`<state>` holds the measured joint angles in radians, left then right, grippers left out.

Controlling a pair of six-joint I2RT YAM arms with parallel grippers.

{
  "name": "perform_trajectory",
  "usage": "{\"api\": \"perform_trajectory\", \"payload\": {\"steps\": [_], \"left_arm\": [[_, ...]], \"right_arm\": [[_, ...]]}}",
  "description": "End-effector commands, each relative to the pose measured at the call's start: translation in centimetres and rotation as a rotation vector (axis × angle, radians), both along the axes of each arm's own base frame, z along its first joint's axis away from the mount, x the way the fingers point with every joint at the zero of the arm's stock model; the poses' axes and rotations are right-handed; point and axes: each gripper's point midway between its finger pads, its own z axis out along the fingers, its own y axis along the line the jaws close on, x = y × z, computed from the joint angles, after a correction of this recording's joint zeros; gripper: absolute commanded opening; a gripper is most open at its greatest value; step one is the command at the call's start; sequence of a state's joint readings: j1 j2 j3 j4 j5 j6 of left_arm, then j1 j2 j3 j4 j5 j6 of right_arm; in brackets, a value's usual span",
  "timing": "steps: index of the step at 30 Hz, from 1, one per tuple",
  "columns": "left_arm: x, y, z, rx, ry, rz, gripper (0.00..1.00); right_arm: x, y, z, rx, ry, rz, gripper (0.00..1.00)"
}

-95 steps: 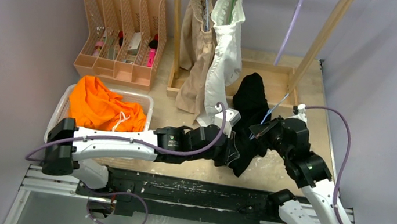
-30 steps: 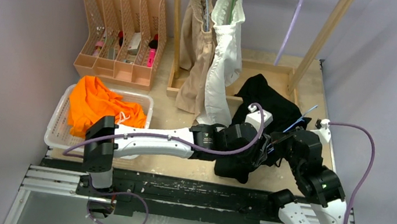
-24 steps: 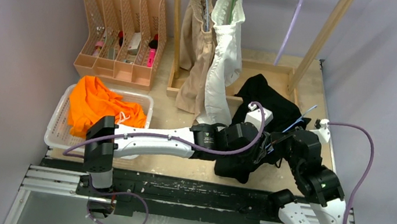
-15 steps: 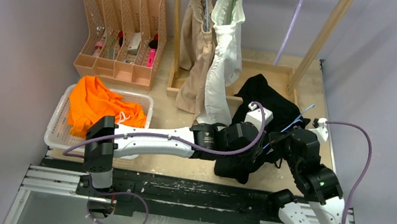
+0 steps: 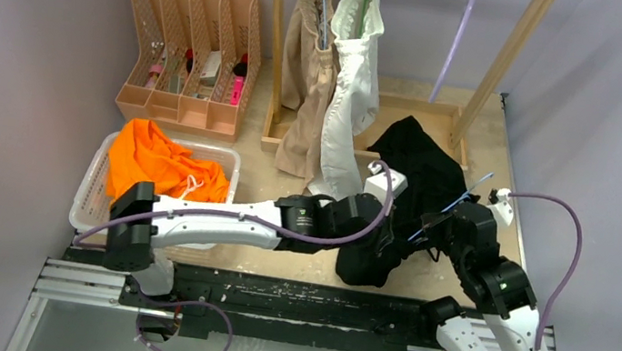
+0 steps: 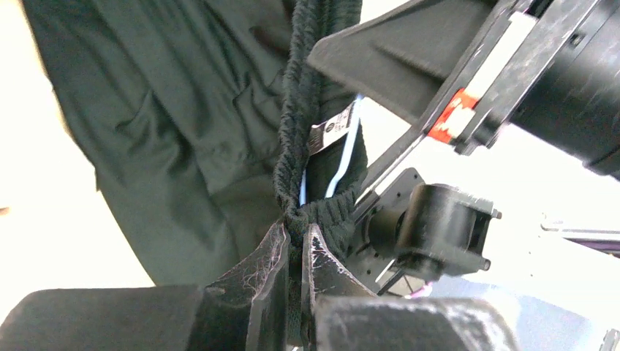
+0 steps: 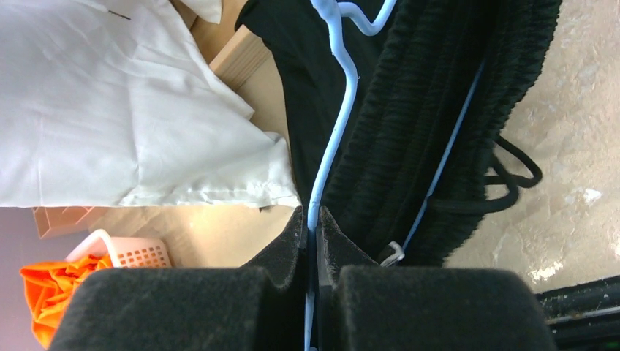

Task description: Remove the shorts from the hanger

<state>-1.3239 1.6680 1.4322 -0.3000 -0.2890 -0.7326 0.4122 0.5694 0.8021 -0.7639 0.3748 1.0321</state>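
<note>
1. Right gripper point(image 7: 312, 219): clenched on the thin blue wire of the hanger point(image 7: 343, 80). You hold the wire and not the cloth, so the frame is anchored while the garment is drawn off it.
2. Left gripper point(image 6: 295, 232): pinched shut on the ribbed waistband point(image 6: 300, 110) of the black shorts point(image 6: 183, 131), at the bunched end where the band wraps a hanger arm. This grip gives you the very edge that has to slide off.
3. Black shorts, position: low over the near right of the table point(image 5: 495, 146), between your two grippers with their far end over the rack's base. The hanger runs inside the waistband, so they are not yet free. Their legs trail back toward the rack's base.
4. Opposed grips: one arm takes the frame and the other the cloth. The likely purpose is to draw the band along and past the wire's end while the hanger is held fast.
5. Remaining work: the white shorts point(image 5: 353, 80) and beige shorts point(image 5: 306, 55) hang on the rack at the back. The orange shorts point(image 5: 162, 164) lie loose in the basket point(image 5: 84, 199) at left, which suggests where freed pairs go.
6. Caution: the drawstring point(image 7: 519, 172) loops just beside the band and may catch on the wire. The elastic may also grip the hanger's end, so expect resistance.
</note>
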Motion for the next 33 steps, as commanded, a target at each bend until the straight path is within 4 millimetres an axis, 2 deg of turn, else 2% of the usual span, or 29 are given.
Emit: {"api": "perform_trajectory", "payload": {"steps": [1,5,9,13,17,21,24,27,33], "left_arm": [[-1.2,3.4,0.8,-0.038,0.043,0.02,0.0],[-2.8,6.0,-0.6,-0.076,0.111,0.02,0.0],[-4.5,6.8,-1.8,-0.095,0.176,-0.031,0.0],[-6.3,5.7,-1.8,-0.089,0.211,-0.15,0.0],[-10.0,3.5,-1.4,-0.057,0.272,-0.373,0.0],[-8.8,4.5,-4.2,0.114,0.208,-0.293,0.0],[-7.0,5.5,-5.6,0.181,0.186,-0.173,0.0],[-4.8,6.2,-5.3,0.136,0.145,-0.018,0.0],[-0.5,10.4,-4.3,0.191,0.037,0.232,0.0]], "right_arm": [[-0.2,-1.7,2.1,-0.006,-0.06,-0.086,0.0],[-0.4,-1.8,2.2,0.013,-0.072,-0.099,0.0],[-0.1,-1.5,2.4,0.031,-0.085,-0.097,0.0],[0.3,-1.3,2.3,0.04,-0.089,-0.104,0.0],[0.9,-0.7,2.4,0.062,-0.101,-0.091,0.0],[1.1,-0.3,3.1,0.083,-0.121,-0.08,0.0],[1.0,-0.3,3.6,0.085,-0.129,-0.07,0.0],[0.8,-0.1,4.1,0.09,-0.149,-0.047,0.0],[0.6,2.3,4.5,0.141,-0.16,0.081,0.0]]}}
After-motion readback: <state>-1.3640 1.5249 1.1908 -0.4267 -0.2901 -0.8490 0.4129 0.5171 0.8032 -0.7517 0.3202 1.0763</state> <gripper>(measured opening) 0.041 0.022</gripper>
